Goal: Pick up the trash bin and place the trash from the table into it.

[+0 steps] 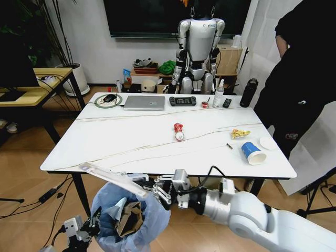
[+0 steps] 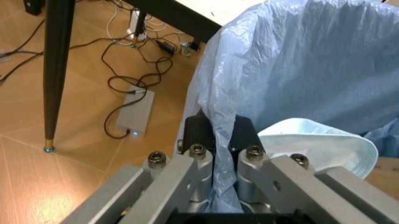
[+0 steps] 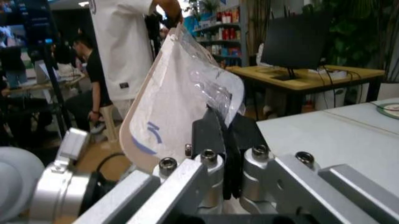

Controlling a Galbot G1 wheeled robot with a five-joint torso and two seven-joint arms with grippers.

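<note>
Left tool (image 2: 215, 140) clamps the trash bin (image 1: 127, 218); right tool (image 1: 157, 190) pinches clear plastic sheet (image 1: 113, 177) lying crosswise above it.

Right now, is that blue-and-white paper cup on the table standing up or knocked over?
Knocked over. The paper cup lies on its side on the table, open mouth facing the near edge, beside a white lid.

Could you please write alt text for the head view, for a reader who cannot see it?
The right pincer holds a clear plastic sheet over the blue-lined trash bin, gripped by the left pincer. A cup and wrappers remain on the table.
</note>
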